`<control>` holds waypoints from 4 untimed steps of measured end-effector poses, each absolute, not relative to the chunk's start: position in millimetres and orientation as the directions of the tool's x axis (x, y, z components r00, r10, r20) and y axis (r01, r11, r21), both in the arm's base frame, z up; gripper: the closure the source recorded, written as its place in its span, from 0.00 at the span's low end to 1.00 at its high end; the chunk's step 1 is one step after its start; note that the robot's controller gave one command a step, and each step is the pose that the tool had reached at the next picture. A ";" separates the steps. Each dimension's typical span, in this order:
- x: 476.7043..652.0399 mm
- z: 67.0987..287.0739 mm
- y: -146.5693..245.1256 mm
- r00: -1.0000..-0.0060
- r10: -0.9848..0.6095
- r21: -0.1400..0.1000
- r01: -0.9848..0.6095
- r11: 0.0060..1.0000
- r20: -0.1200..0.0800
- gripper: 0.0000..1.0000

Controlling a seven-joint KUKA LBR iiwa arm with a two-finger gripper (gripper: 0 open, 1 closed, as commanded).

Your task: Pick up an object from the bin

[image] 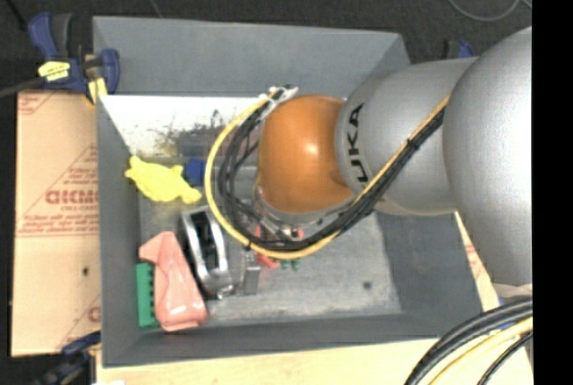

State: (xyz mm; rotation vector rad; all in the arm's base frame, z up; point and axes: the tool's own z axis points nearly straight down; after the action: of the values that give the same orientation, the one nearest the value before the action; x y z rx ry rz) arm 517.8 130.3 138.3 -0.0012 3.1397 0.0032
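My gripper (250,275) pokes out from under the arm's orange cover, low in the left half of the bin. Just to its left lies a shiny silver and black thing (204,249), close enough that touching cannot be ruled out. A pink, rounded thing (175,281) lies further left against the silver one. A green ridged block (145,295) sits beside the pink thing at the bin's left wall.
A yellow soft-looking thing (161,181) and a small blue piece (193,170) lie toward the back left. The arm and its orange cover with cables hang over the bin's middle and hide what is below them. Bare floor shows at the front right.
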 end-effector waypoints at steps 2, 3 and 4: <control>566.6 102.2 50.6 -0.973 -0.229 0.001 -0.229 0.973 -0.001 0.00; 573.5 117.2 48.2 -0.975 -0.223 0.001 -0.223 0.975 -0.007 0.00; 578.7 70.8 41.3 -0.968 -0.252 0.001 -0.252 0.968 -0.005 0.00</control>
State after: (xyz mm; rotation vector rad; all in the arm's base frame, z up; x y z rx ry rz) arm 578.7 41.3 70.8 -0.3980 3.1115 0.0026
